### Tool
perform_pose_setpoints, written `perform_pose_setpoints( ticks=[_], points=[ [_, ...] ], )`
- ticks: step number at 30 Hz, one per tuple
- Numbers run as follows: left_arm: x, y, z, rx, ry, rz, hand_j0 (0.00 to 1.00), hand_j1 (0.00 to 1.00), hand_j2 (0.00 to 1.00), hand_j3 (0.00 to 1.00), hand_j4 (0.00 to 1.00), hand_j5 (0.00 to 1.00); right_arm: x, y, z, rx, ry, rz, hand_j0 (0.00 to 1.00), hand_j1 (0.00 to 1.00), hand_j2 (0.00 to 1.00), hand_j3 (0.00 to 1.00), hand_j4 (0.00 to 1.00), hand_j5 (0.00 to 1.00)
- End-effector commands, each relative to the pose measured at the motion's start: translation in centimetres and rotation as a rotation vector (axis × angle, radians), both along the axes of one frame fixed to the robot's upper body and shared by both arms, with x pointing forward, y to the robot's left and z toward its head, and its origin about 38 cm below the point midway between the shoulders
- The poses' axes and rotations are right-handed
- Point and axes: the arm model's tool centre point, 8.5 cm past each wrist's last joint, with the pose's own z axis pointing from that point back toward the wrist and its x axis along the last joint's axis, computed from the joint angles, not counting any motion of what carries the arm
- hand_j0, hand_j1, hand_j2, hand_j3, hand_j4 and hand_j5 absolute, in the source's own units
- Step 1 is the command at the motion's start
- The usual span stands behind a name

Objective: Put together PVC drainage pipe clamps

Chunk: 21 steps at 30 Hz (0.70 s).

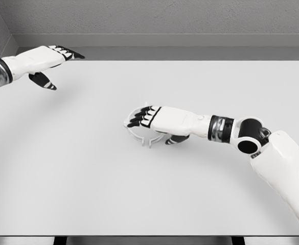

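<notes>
A thin white ring-shaped pipe clamp (143, 135) lies flat on the white table (88, 168) near the middle. My right hand (145, 118) reaches in from the right and hovers directly over the clamp, palm down, fingers slightly curled above its far rim and thumb low near the right side; most of the ring stays visible below the fingers. Whether the fingers touch the clamp I cannot tell. My left hand (57, 58) is held above the far left corner of the table, fingers stretched out and holding nothing.
The table's far edge is separated from a grey wall at the back by a strip of grey floor. Its front edge runs along the bottom of the picture. Nothing else lies on the surface.
</notes>
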Motion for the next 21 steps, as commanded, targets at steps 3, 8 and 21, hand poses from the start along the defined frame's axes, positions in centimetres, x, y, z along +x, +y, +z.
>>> perform_pose_setpoints(
  ticks=[3, 8, 21],
  points=[
    [-0.1, 0.1, 0.5, -0.010, -0.010, -0.002, 1.00, 1.00, 1.00, 1.00, 1.00, 1.00, 0.4, 0.0, -0.3, 0.008, 0.018, -0.014, 1.00, 1.00, 1.00, 1.00, 1.00, 1.00],
    [-0.1, 0.2, 0.6, -0.010, -0.013, -0.001, 1.00, 1.00, 1.00, 1.00, 1.00, 1.00, 0.6, 1.5, 0.0, 0.040, 0.021, -0.001, 1.00, 1.00, 1.00, 1.00, 1.00, 1.00],
    [-0.2, 0.9, 1.0, -0.007, -0.017, 0.007, 1.00, 1.00, 1.00, 1.00, 1.00, 1.00, 1.2, 1.4, -0.4, 0.038, 0.036, -0.016, 1.00, 1.00, 1.00, 1.00, 1.00, 1.00]
  ],
)
